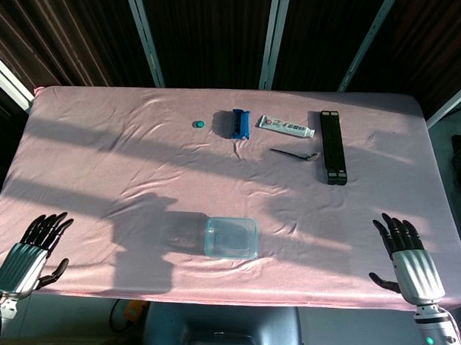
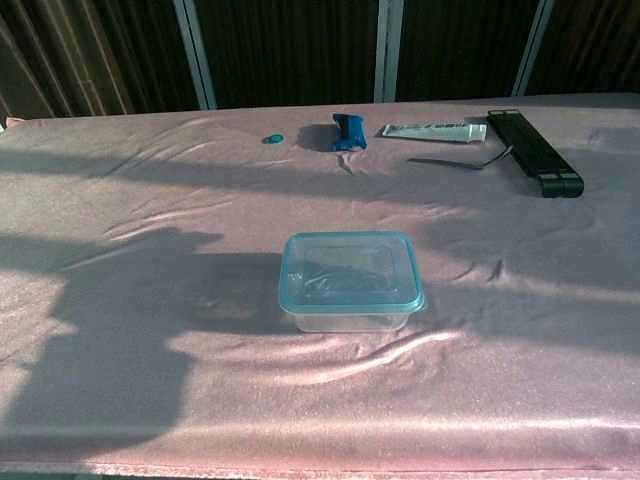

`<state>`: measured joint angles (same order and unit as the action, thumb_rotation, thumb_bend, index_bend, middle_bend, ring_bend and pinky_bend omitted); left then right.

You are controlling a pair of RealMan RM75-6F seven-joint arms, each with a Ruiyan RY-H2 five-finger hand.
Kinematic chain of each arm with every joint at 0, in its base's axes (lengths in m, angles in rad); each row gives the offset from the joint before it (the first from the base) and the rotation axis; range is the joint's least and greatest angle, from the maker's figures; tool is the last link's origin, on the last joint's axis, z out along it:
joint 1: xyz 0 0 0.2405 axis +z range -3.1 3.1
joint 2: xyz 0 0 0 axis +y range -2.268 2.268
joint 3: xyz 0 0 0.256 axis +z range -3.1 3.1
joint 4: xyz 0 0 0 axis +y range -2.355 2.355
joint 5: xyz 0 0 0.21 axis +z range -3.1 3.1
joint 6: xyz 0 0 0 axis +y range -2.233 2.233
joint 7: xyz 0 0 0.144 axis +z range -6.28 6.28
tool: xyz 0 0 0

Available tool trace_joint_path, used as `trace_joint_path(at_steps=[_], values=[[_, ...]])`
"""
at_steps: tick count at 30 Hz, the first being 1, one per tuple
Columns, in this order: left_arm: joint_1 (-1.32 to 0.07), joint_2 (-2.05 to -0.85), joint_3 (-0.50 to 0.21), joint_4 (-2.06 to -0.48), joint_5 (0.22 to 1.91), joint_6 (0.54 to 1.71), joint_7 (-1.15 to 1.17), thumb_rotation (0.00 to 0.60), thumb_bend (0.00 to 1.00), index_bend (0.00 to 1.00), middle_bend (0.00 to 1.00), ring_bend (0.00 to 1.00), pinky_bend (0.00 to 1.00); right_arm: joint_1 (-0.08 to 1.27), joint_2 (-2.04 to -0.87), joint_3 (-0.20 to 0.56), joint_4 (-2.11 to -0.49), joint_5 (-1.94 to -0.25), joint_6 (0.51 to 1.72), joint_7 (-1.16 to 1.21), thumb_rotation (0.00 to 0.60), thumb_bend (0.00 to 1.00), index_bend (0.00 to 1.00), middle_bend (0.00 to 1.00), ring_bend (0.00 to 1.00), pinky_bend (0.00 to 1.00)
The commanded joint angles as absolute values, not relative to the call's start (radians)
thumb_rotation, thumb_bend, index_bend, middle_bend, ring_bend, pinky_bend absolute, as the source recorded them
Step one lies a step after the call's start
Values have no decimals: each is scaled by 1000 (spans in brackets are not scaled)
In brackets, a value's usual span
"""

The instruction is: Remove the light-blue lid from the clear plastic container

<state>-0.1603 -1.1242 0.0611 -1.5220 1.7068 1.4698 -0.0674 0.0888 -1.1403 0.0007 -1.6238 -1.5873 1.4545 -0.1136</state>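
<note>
The clear plastic container [image 1: 230, 239] stands near the table's front edge, about midway along it, with its light-blue lid [image 2: 349, 271] seated flat on top. My left hand [image 1: 32, 253] hovers at the front left corner of the table, fingers spread, holding nothing. At the front right corner my right hand [image 1: 409, 260] is likewise spread and empty. Both hands are far from the container. The chest view shows the container [image 2: 348, 318] but neither hand.
A pink cloth [image 1: 102, 168] covers the table. Along the far side lie a small teal cap [image 1: 199, 124], a blue clip-like object [image 1: 240, 124], a white tube [image 1: 286, 127], a metal spoon [image 1: 295, 153] and a black bar-shaped stand [image 1: 333, 146].
</note>
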Motion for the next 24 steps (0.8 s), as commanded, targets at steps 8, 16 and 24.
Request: trace_joint_path(at_steps=[8,16,24], values=[[-221,-1201,85,-1461,1835,1471,-185,600,345,0,0,0,0,80,-1132,-3,-1628,-1597,1473,-99,600,119,0,0,0,0],[-372,-1320,104,-1514,1952,1310,-184,600,287,0,0,0,0,80,-1133,-10,-1636,-1611,1471,-103,600,120,0,0,0,0],[-465,-1443,35,-1601,1830,1121,-81,600,270,0,0,0,0,78,-1129,-12,-1637,-1621,1478,-82,600,119,0,0,0,0]])
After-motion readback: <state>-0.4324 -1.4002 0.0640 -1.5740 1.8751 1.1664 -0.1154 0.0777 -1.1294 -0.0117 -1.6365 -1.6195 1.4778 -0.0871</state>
